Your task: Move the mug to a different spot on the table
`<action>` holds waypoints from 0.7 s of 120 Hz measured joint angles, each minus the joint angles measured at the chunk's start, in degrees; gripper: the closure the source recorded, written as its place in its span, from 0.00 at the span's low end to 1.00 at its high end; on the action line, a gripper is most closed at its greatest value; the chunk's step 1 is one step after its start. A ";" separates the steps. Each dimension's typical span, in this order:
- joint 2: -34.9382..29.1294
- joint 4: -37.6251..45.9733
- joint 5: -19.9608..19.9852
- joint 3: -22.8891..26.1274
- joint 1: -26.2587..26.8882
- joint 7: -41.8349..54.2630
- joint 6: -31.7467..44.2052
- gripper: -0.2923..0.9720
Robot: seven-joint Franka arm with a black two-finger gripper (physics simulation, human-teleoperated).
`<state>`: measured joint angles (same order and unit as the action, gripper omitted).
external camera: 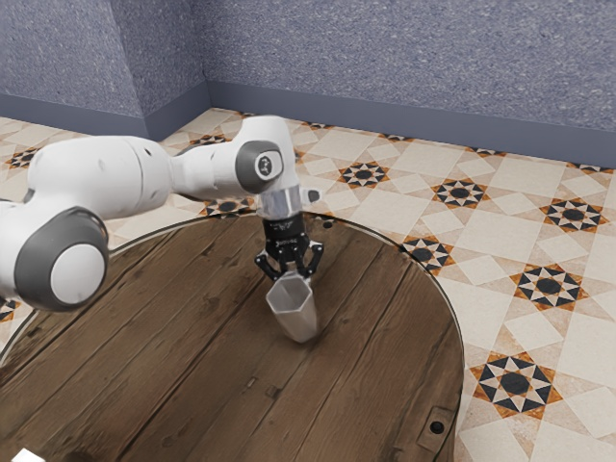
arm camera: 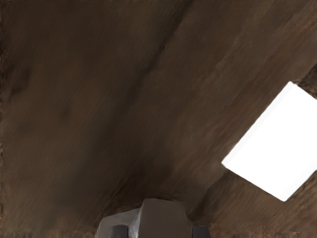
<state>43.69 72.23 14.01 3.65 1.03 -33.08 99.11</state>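
Firstly, the white arm (external camera: 115, 183) enters from the exterior view's left and reaches over the round table (external camera: 173, 385) of dark, grained wooden planks. The black gripper (external camera: 289, 273) points down near the table's middle, its fingers well apart and holding the mug (external camera: 296, 313) across its width. The mug is a pale grey, smooth, six-sided tumbler. Its long axis is near upright but tilted, with the mouth up toward the gripper and the base lower, toward the exterior view's right. Its mouth shows plain grey inner walls. Whether the base touches the wood cannot be told. In the wrist view a flat white rectangle (arm camera: 272, 148) lies on the wood beyond the mug. Patterned tile floor (external camera: 539, 221) lies on the exterior view's right.
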 joint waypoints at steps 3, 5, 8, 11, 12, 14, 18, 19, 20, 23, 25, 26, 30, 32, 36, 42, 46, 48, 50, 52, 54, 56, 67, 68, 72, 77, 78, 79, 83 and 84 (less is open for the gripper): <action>-0.10 -0.02 0.88 -0.33 -0.09 0.00 -0.97 0.77; -0.22 -0.02 1.45 -0.59 -0.15 0.00 -1.59 0.78; -0.50 0.04 2.31 -0.91 -0.24 0.00 -2.45 0.79; -0.85 0.18 3.09 -1.10 -0.41 0.00 -3.26 0.80; -0.96 0.25 3.31 -1.15 -0.46 0.00 -3.52 0.80; -1.23 0.40 3.79 -1.22 -0.59 0.01 -4.02 0.80; -1.61 0.58 4.57 -1.36 -0.75 0.02 -5.06 0.81; -1.67 0.61 4.73 -1.40 -0.78 0.03 -5.34 0.82; -1.71 0.64 4.88 -1.43 -0.80 0.03 -5.60 0.82; -1.85 0.70 5.23 -1.94 -0.83 0.04 -6.41 0.82; -1.95 0.82 5.42 -2.34 -0.86 0.05 -6.90 0.82; -2.00 0.91 5.50 -2.51 -0.88 0.06 -7.13 0.82; -2.37 1.58 5.74 -3.59 -0.88 0.07 -7.95 0.83; -2.72 2.16 5.83 -4.06 -0.90 0.08 -8.30 0.83; -3.64 3.69 5.96 -4.82 -0.91 0.11 -8.88 0.83; -5.04 5.98 6.04 -5.87 -0.89 0.14 -9.54 0.84; -5.95 7.58 6.01 -6.70 -0.87 0.17 -9.89 0.84; -6.31 8.25 5.99 -7.02 -0.88 0.19 -10.05 0.84; -6.63 8.94 5.97 -7.29 -0.88 0.21 -10.19 0.84; -6.93 9.62 5.95 -7.66 -0.87 0.22 -10.29 0.84; -7.29 10.51 5.95 -7.93 -0.88 0.24 -10.36 0.84; -7.65 11.40 5.94 -8.15 -0.88 0.26 -10.39 0.84; -9.26 15.22 6.03 -9.43 -0.89 0.41 -10.28 0.85; -9.36 15.48 6.05 -9.59 -0.90 0.43 -10.26 0.85; -10.06 16.84 6.11 -10.03 -0.92 0.50 -10.10 0.84; -11.14 18.58 6.17 -10.39 -0.91 0.59 -9.74 0.84; -11.32 18.87 6.18 -10.48 -0.91 0.61 -9.68 0.84; -11.51 19.15 6.18 -10.56 -0.92 0.63 -9.61 0.84; -12.03 20.17 6.25 -11.24 -0.90 0.73 -9.37 0.84; -12.12 20.38 6.26 -11.40 -0.90 0.76 -9.30 0.84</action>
<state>31.57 92.61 20.27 -7.76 0.12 -32.32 89.81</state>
